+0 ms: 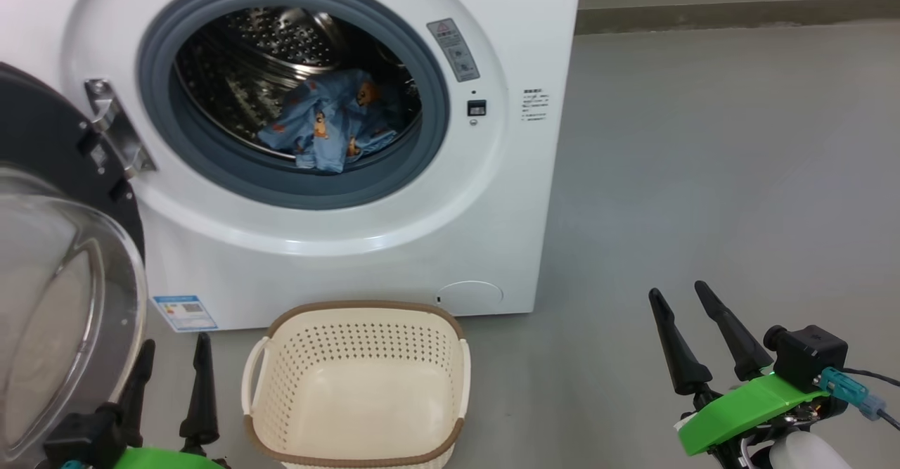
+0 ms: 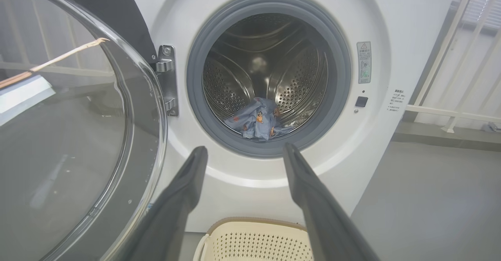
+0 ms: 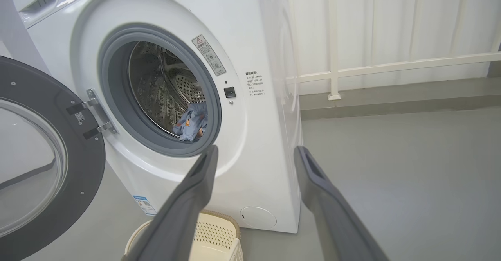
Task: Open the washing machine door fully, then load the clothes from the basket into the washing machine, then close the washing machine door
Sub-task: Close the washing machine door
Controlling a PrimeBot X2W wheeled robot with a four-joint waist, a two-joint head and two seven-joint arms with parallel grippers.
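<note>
— How do the pincers stand?

— The left pincer [image 1: 176,342] has its two dark fingers [image 1: 202,384] well apart, with nothing between them. The right pincer [image 1: 679,290] is spread just the same and holds nothing.

— Where are they?

— The left one is low at the left, fingers pointing up, between the washing machine door [image 1: 35,124] and the basket [image 1: 365,306]. Its outer finger is just beside the door's glass bowl [image 1: 63,300]; I cannot tell whether they touch. The right one is over the grey floor [image 1: 703,174], well apart from the basket and to the right of the washing machine [image 1: 506,230].

— And the basket?

— It is on the floor just in front of the machine, upright, its cream bottom showing. A blue label [image 1: 184,312] sits on the machine's lower front corner to its left.

— The door?

— Swung wide open to the left on its metal hinge [image 1: 116,128], the inner side of the glass facing out.

— The clothes?

— The clothes [image 1: 330,121] lie bunched in the steel drum [image 1: 281,40], low and toward the front. Their lower edge reaches the grey gasket [image 1: 436,124].
</note>
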